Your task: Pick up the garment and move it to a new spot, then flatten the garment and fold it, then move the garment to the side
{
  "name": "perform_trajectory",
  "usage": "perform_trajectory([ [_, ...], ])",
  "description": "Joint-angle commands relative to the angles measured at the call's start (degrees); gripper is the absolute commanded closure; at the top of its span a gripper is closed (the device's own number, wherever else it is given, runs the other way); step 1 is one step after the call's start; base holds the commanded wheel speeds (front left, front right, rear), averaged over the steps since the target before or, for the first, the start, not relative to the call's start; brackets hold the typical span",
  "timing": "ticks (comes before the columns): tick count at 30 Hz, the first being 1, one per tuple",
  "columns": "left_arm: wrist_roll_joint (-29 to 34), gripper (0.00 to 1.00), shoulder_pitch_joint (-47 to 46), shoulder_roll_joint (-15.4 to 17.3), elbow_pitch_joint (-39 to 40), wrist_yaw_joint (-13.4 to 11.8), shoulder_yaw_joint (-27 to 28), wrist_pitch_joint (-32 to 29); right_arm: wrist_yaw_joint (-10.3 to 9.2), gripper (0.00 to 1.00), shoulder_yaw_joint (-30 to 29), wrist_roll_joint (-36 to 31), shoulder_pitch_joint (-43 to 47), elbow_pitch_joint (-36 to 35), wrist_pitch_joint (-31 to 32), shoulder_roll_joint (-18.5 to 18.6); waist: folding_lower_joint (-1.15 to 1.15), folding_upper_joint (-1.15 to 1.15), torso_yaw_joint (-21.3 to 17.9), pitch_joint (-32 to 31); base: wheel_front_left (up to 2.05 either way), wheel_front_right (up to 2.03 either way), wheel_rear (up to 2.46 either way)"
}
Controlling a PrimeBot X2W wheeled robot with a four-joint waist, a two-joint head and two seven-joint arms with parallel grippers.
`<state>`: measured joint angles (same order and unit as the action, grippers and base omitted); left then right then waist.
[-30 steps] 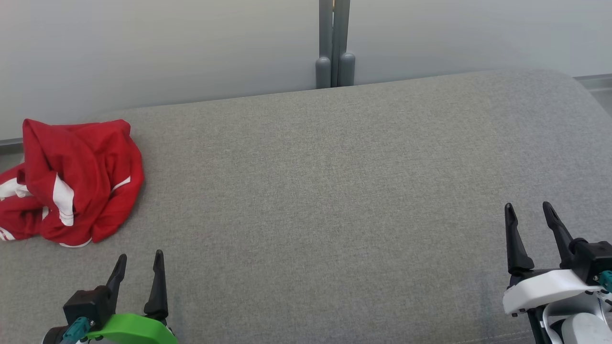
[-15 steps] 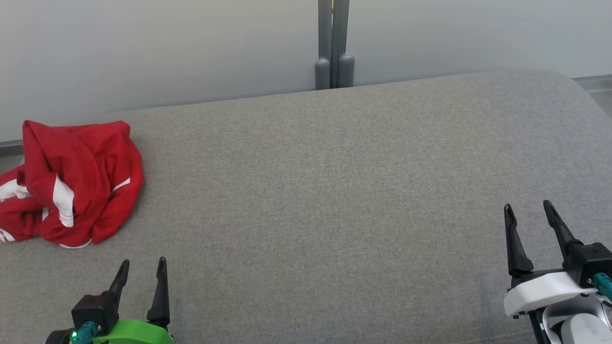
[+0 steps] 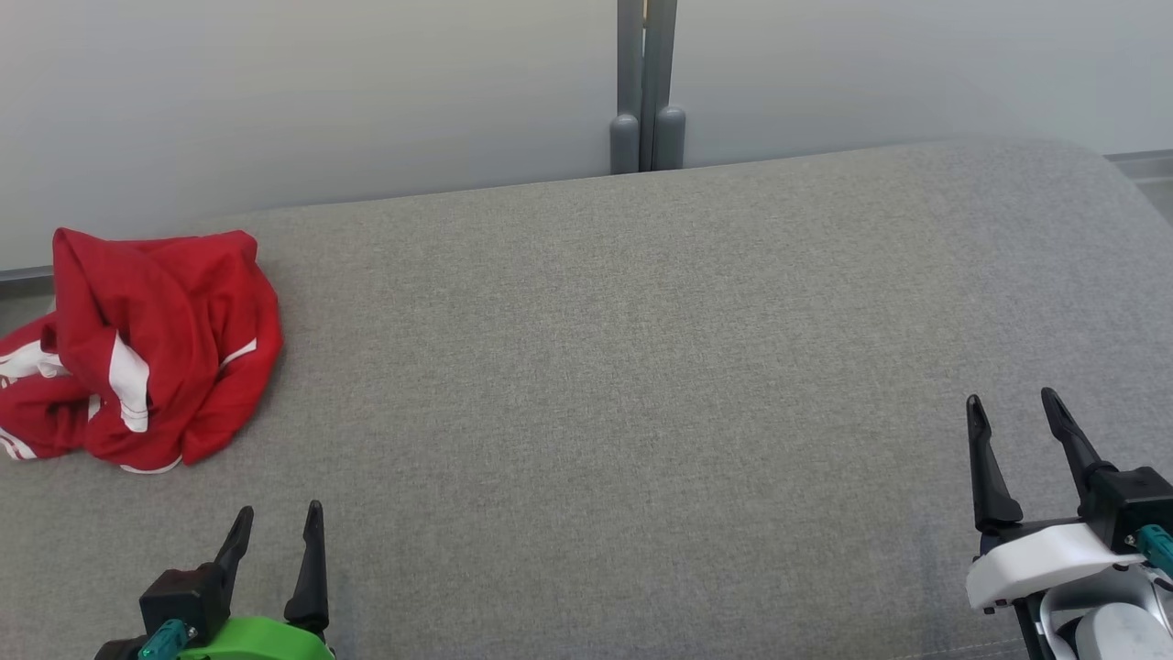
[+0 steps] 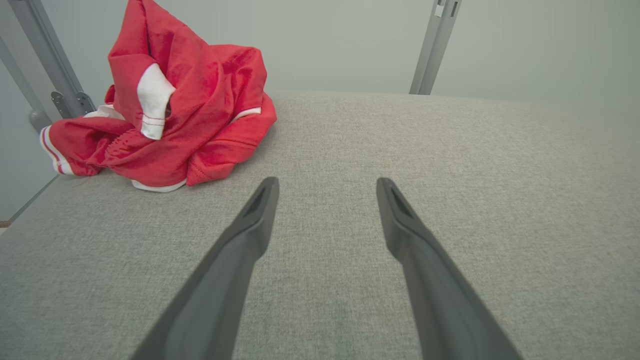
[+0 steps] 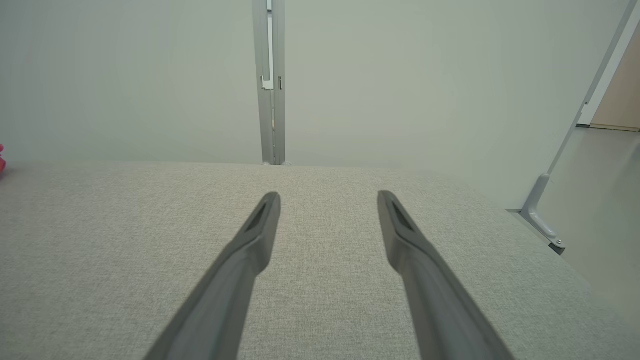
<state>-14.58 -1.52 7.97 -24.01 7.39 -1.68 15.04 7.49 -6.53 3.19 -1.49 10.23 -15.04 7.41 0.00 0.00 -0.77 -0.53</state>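
Observation:
A crumpled red garment (image 3: 156,348) with white stripes lies in a heap at the far left of the grey padded surface (image 3: 623,367). In the left wrist view the garment (image 4: 190,115) sits ahead and to the left of my fingers. My left gripper (image 3: 279,518) hovers open near the front edge, a short way in front of the heap, with nothing between its fingers (image 4: 250,235). Over the front right corner, far from the garment, my right gripper (image 3: 1008,403) is open and holds nothing. A sliver of the garment (image 5: 1,157) shows at the right wrist view's left edge.
A pale wall with a grey upright post (image 3: 646,92) runs behind the surface. The surface rounds off at its right end (image 3: 1109,183). Beyond that end a slanted grey leg with a foot (image 5: 545,225) stands on the floor.
The head camera has shifted slightly, so the whole picture sits a little lower and to the right. My left gripper has sunk a little towards the bottom edge. The garment has not moved.

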Motion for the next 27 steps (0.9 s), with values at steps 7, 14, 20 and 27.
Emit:
perform_trajectory([
  [7, -0.25, 0.00, -0.42, 0.56, 0.09, 0.17, 0.13, 0.19, 0.00, 0.00, 0.02, 0.26, 0.66, 0.12, -0.22, -0.01, 0.00, 0.00, 0.05, -0.07, 0.00, 0.00, 0.00],
  [14, -0.22, 0.00, -0.75, 0.58, -0.14, 0.17, 0.03, 0.19, 0.00, 0.00, 0.37, 0.03, -0.07, -0.08, -0.22, -0.29, 0.00, 0.00, 0.59, 0.15, 0.00, 0.00, 0.00],
  [20, -0.27, 0.00, -1.63, 0.58, 0.21, 0.17, 0.60, 0.19, 0.00, 0.00, 1.71, 0.46, -2.13, -0.10, -0.22, -0.87, 0.00, 0.00, 3.77, 0.58, 0.00, 0.00, 0.00],
  [27, -0.38, 0.00, -3.57, 0.99, 1.20, 0.17, 1.88, 0.18, -0.01, 0.00, 4.15, 0.85, -5.32, -0.63, -0.21, -0.61, 0.00, 0.00, 15.09, 2.20, 0.00, 0.00, 0.00],
])
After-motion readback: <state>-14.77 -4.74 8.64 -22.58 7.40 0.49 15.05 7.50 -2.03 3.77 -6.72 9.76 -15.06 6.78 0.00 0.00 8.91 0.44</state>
